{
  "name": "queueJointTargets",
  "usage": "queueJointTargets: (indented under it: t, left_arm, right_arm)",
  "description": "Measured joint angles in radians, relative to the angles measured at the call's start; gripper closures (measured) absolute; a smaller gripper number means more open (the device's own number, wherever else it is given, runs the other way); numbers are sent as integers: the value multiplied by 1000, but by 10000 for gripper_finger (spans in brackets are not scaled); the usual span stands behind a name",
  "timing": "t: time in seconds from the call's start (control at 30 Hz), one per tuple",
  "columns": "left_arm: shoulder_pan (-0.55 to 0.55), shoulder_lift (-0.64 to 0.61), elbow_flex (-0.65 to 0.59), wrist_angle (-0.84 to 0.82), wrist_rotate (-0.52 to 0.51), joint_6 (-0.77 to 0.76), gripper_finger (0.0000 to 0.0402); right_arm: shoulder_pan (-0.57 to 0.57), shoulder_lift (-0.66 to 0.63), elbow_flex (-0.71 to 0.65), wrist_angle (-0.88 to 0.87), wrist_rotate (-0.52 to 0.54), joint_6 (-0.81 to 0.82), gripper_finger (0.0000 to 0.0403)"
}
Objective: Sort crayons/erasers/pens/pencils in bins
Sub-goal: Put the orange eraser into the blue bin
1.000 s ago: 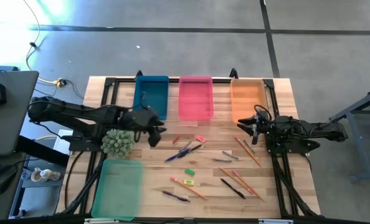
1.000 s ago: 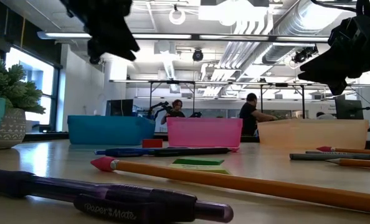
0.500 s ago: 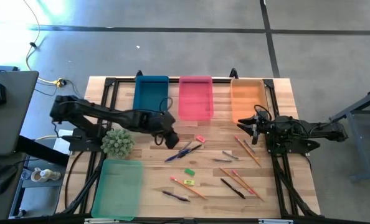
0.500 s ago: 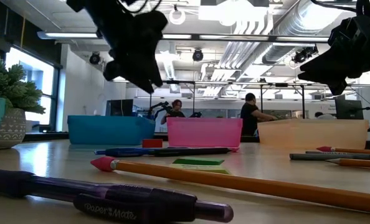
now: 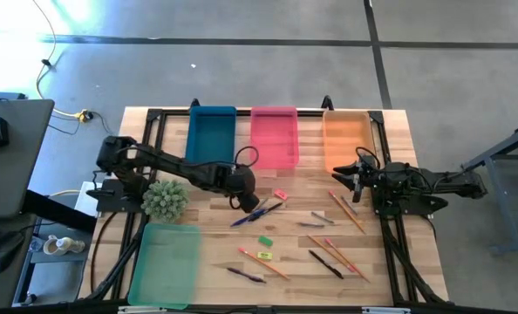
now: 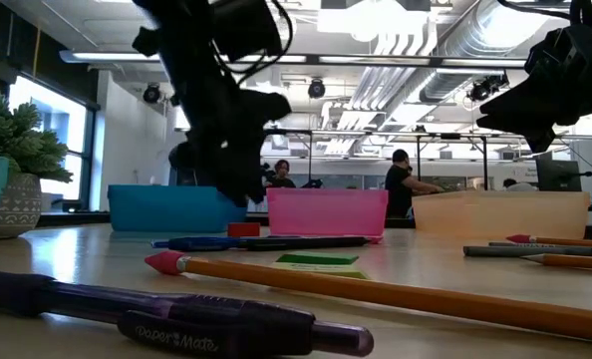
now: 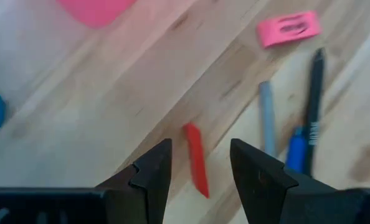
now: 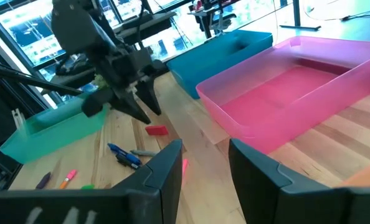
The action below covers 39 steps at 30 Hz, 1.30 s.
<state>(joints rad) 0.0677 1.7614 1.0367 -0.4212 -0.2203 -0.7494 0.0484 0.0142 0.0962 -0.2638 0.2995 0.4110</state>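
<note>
Wooden slats make up the desk [image 5: 215, 244], with a blue bin [image 5: 211, 135], a pink bin [image 5: 273, 137] and an orange bin [image 5: 345, 139] lined up along its far edge and a mint green bin [image 5: 165, 264] at the near left corner beside a spiky green plant [image 5: 164, 200]. Pens [image 5: 257, 211], orange pencils [image 5: 346, 212] and small erasers [image 5: 265, 241] lie scattered across the middle. The left pincer [image 7: 199, 167] hangs just over a small red eraser [image 7: 196, 159], its fingers released and standing on either side of the piece without touching it; a pink eraser [image 7: 288, 28] and two pens lie a little farther on. The right pincer [image 8: 203, 163] waits above the desk in front of the orange bin, fingers apart with nothing between them. The step in hand looks like picking up the red eraser. To do it well, the left pincer should come straight down with the eraser centred between the fingers and its long sides facing them, go low enough to catch so thin a piece, and close gently so it does not skid away. It should also keep clear of the nearby pens so none is nudged or pinched along with it.
</note>
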Motion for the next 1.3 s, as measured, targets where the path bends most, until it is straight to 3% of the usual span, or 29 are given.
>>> queueJointTargets:
  t: [0.47, 0.9, 1.1, 1.3]
  left_arm:
    - [-11, 106, 3, 3, -31, -36, 260]
    - [-56, 104, 0, 2, -56, -37, 390]
    - [-59, 53, -3, -44, 33, -51, 391]
    - [-56, -72, -5, -144, -13, -52, 397]
  right_arm:
    - [0, 0, 0, 0, 0, 0, 279]
    - [0, 0, 0, 0, 0, 0, 279]
    - [0, 0, 0, 0, 0, 0, 279]
    - [0, 2, 0, 0, 0, 0, 279]
